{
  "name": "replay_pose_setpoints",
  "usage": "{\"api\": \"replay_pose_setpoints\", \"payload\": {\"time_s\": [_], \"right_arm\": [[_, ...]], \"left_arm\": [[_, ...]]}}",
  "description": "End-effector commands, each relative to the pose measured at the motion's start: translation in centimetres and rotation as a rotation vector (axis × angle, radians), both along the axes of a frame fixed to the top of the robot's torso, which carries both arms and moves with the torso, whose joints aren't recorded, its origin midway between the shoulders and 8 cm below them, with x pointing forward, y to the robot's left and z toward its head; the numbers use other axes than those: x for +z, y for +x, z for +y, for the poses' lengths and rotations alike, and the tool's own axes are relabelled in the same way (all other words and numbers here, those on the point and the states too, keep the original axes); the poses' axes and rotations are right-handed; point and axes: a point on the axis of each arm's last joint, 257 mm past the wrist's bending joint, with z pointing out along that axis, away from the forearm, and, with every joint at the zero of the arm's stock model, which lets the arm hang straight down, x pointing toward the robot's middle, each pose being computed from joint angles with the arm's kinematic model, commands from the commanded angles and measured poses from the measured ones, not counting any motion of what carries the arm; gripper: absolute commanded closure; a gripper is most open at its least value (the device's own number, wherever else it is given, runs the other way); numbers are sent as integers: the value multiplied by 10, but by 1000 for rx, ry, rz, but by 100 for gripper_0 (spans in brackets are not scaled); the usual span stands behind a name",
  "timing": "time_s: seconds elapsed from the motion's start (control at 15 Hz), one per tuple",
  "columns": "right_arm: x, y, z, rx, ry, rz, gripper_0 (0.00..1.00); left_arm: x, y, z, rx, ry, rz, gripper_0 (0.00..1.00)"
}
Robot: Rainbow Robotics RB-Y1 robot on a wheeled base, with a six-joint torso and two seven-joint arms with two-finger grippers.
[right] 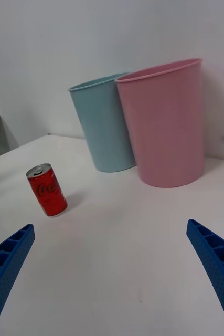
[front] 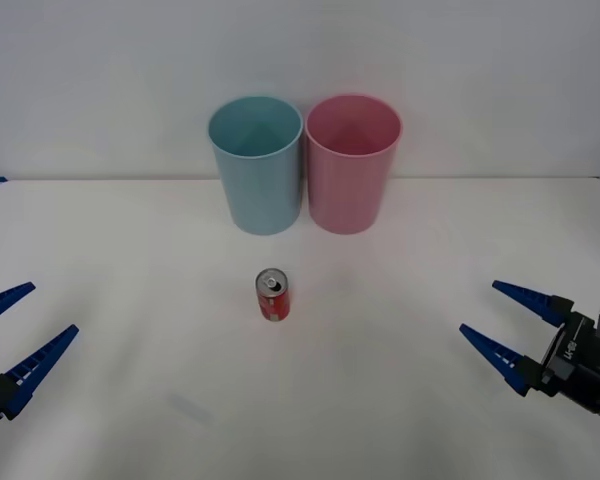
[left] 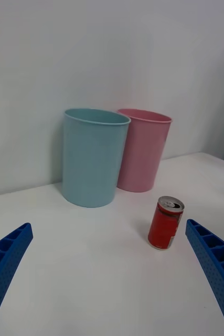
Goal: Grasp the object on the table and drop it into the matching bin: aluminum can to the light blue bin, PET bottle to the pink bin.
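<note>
Aluminum can [front: 273, 295]: red with a silver top and pull tab, standing upright on the white worktop [front: 400, 300], in front of the two bins and apart from them.
Light blue bin [front: 256, 163]: upright at the back of the worktop, directly beside the pink bin [front: 352, 162], which stands to its right.
Left end effector [front: 11, 334]: low at the worktop's left edge, fingers spread wide, holding nothing; the can lies well to its right.
Right end effector [front: 504, 319]: low at the right side, fingers spread wide and empty; the can lies well to its left, roughly midway between the two end effectors.
</note>
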Motion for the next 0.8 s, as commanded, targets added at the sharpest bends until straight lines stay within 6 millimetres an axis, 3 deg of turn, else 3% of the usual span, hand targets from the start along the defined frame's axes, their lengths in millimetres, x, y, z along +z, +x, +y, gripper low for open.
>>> {"api": "replay_pose_setpoints", "payload": {"time_s": [0.07,0.8], "right_arm": [[-13,7,25,49,-1,12,0],[-29,26,111,149,-98,-81,0]], "left_arm": [[0,0,0,0,0,0,0],[0,0,0,0,0,0,0]]}}
